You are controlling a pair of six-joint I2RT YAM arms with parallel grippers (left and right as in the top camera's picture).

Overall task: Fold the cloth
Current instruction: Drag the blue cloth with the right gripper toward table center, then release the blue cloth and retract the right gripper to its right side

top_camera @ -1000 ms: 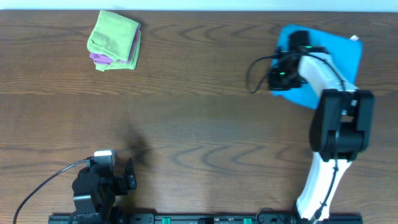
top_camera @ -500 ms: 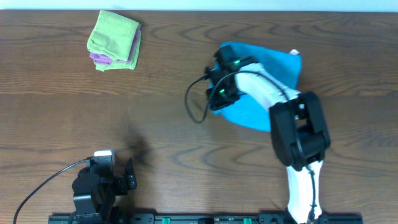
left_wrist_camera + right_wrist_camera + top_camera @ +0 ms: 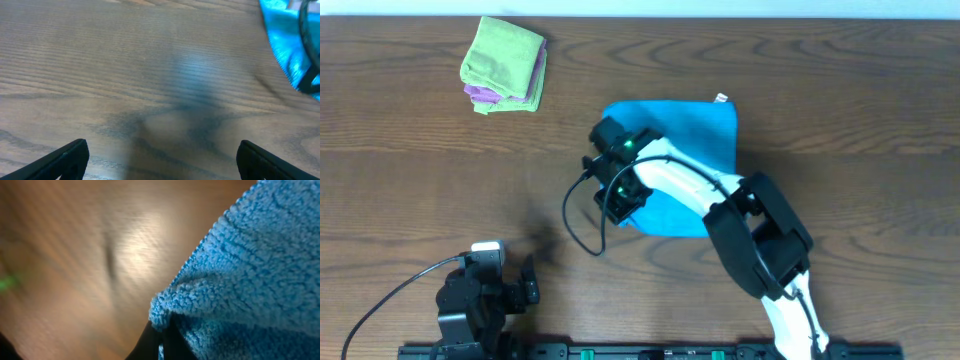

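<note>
Figure: your right gripper [image 3: 618, 185] clamped on the cloth [image 3: 695, 135] near the middle of the table [image 3: 420, 180].
Its jaws pinch the cloth's left edge; your left gripper [image 3: 162, 146] sits well apart, jaws spread wide.

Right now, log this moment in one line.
right pincer: shut on cloth edge | left pincer: open, empty | cloth: not yet folded
</note>
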